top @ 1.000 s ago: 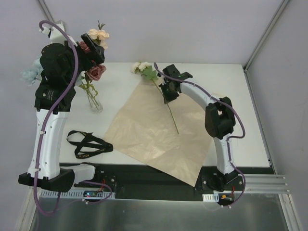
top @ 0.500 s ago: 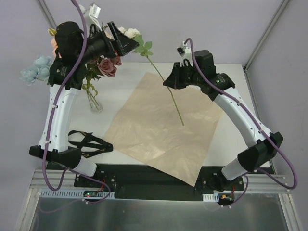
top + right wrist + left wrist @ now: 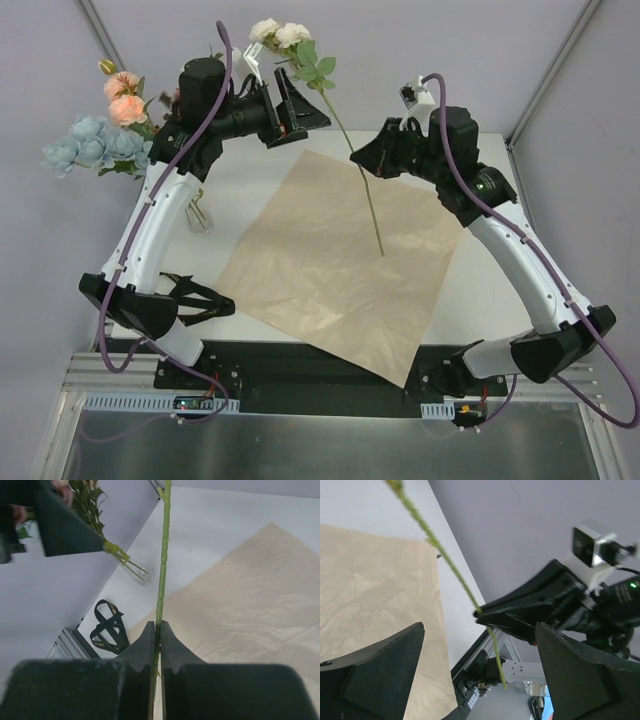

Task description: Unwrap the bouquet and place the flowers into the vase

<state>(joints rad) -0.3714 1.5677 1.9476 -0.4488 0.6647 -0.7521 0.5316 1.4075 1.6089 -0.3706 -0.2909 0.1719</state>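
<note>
Halfway down its stem, pinched one white flower (image 3: 163, 555) between tight-closed right jaws and held it tilted high above the paper (image 3: 330, 270), with lower end free. Held left jaws wide, up beside the leafy upper stem, gripping nothing. Noted blue and peach flowers (image 3: 100, 145) standing in the vase (image 3: 200, 218) at the table's (image 3: 250, 170) left, vase part hidden behind the left arm (image 3: 150, 230). Noted paper spread flat on the table, black ribbon (image 3: 185, 300) lying just beside its left corner.
</note>
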